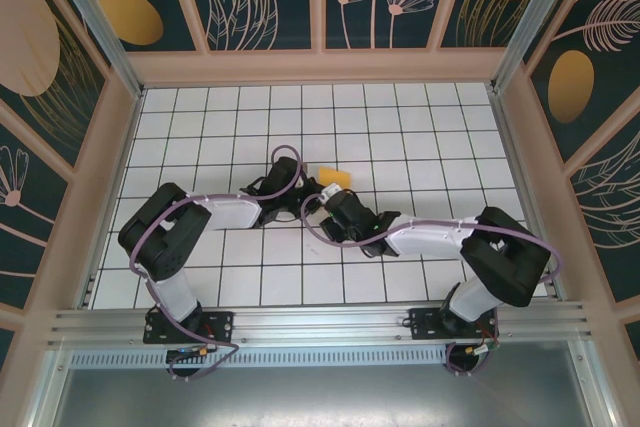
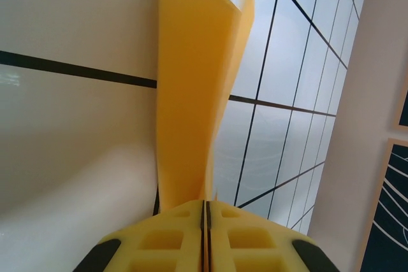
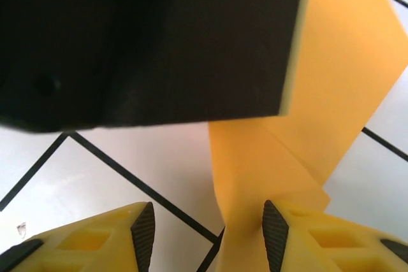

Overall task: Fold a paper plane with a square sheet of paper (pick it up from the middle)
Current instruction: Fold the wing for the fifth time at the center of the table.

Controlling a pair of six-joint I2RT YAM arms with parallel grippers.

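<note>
while the left gripper (image 2: pixel 205 211) is clamping the sheet of paper (image 1: pixel 334 178) at the table (image 1: pixel 420 127) centre, the right gripper (image 3: pixel 208 237) is straddling its folded edge, jaws parted and holding nothing; closing off the crease is likely risking a skewed fold

One folded sheet of orange-yellow paper (image 1: pixel 337 178); two robot arms, one left arm (image 1: pixel 215 212) and one right arm (image 1: pixel 430 237); two grippers, one left gripper (image 2: pixel 206 205) and one right gripper (image 3: pixel 208 234); two purple cables, one left cable (image 1: pixel 284 151) and one right cable (image 1: pixel 545 247); one white gridded table (image 1: pixel 420 127)
</note>
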